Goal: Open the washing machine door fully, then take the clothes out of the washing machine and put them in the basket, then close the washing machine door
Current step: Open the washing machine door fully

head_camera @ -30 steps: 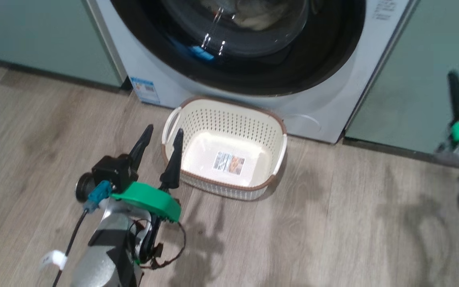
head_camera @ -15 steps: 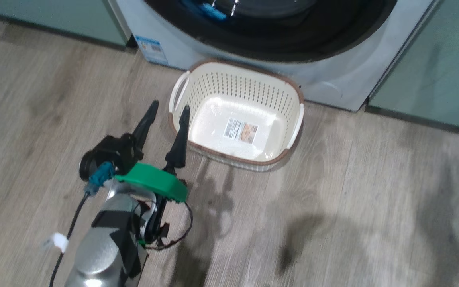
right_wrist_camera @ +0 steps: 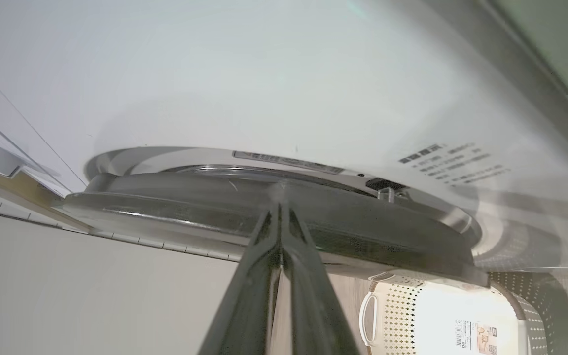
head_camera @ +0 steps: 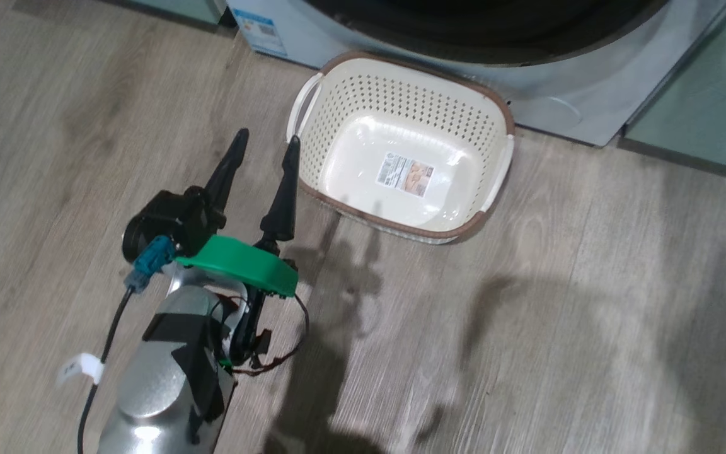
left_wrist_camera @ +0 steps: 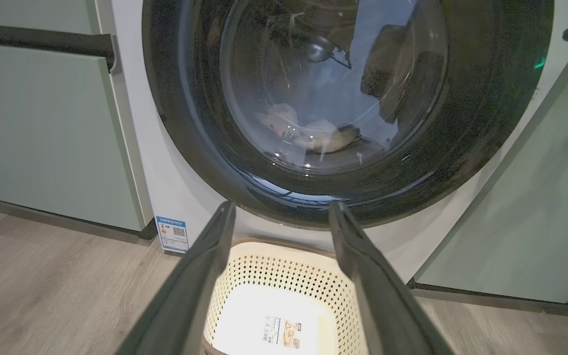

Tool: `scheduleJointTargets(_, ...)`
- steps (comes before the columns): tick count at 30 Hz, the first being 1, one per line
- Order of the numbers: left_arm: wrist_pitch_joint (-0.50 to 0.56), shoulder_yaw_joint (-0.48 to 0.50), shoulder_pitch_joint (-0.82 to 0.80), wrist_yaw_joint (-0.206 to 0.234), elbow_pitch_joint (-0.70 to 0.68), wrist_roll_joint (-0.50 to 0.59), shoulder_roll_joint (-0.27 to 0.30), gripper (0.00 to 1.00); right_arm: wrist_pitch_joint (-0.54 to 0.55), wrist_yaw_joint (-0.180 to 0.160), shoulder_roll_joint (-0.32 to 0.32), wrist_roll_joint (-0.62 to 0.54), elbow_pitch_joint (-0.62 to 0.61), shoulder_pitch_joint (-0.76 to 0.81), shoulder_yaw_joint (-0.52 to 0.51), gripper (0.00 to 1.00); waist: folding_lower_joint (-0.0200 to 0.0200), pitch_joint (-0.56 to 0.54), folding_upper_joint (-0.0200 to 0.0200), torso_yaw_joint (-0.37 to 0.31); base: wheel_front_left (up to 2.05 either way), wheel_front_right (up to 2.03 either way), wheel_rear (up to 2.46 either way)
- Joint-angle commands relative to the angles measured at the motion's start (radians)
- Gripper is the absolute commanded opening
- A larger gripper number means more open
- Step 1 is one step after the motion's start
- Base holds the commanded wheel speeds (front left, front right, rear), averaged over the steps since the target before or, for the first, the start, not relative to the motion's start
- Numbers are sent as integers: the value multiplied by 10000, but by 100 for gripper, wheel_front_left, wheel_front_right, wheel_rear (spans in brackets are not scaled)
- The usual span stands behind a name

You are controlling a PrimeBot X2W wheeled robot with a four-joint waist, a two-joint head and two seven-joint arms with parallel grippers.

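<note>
Left gripper (head_camera: 267,136), fingers spread wide and empty, is hovering low beside the one basket (head_camera: 401,101) before the washing machine (head_camera: 564,107), while the right gripper (right_wrist_camera: 279,192), fingers pressed together, is pointing at the washing machine door (right_wrist_camera: 165,207) rim, and the left wrist view is showing the clothes (left_wrist_camera: 308,135) behind its glass.

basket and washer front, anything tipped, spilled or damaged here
Nothing stands out. The cream-white perforated plastic basket sits upright on the wood-look floor before the white washing machine, empty except for a paper label. Pale clothes lie behind the glass of the glossy black round door; no spill or crack shows.
</note>
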Motion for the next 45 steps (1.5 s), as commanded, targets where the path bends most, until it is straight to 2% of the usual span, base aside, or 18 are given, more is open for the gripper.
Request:
scheduleJointTargets(1,-61,366,-248,86,-384,-90,160,100,92,37,62,-13,-222,-549,118,0,-1,130,0,99,0,0,0)
scheduleJointTargets(11,-61,434,-21,140,-521,-231,160,100,555,37,219,-12,555,-1657,426,0,-1,583,0,208,0,0,0)
scheduleJointTargets(22,-61,366,-79,192,-657,-348,160,100,671,37,202,-188,875,-2433,834,0,-1,942,0,356,0,0,0)
scheduleJointTargets(33,-61,307,-108,270,-744,-368,160,100,1327,37,208,-82,692,-2308,1265,0,-1,959,0,416,0,0,0)
scheduleJointTargets(45,-61,471,-44,270,-718,-316,160,100,2007,37,346,-30,160,-1424,2048,0,-1,578,0,342,0,0,0)
